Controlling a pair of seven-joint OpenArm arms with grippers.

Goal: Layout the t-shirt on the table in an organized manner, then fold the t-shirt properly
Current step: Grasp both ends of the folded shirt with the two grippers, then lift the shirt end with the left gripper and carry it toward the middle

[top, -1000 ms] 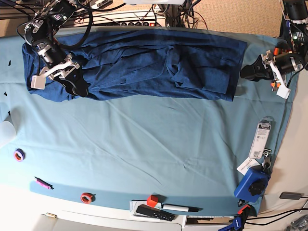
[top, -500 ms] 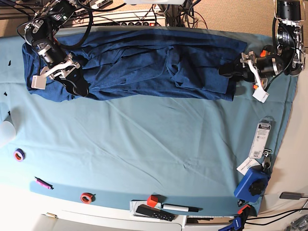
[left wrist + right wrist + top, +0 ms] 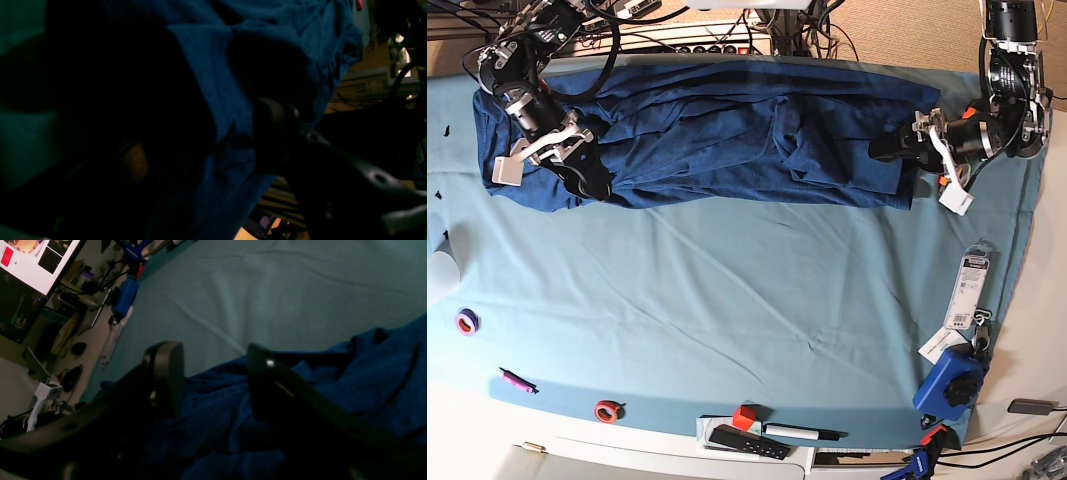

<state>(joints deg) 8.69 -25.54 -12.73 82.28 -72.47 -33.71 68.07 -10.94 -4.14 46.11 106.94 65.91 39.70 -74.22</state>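
T-shirt [image 3: 707,130] lies bunched along the table's [image 3: 727,300] far edge. Left claw [image 3: 889,148] has moved in from off the cloth over the last sec and now sits at the shirt's end, spread, w/ fabric between its fingers; right claw [image 3: 582,165] unchanged, spread over the other end. Prob. set for a two-end pull. Teal cover wrinkled; tape rolls, marker, remote along near edge.

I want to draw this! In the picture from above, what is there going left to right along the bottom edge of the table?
Purple tape ring → pink marker → red tape ring → black remote → black-and-white pen → blue clamp.
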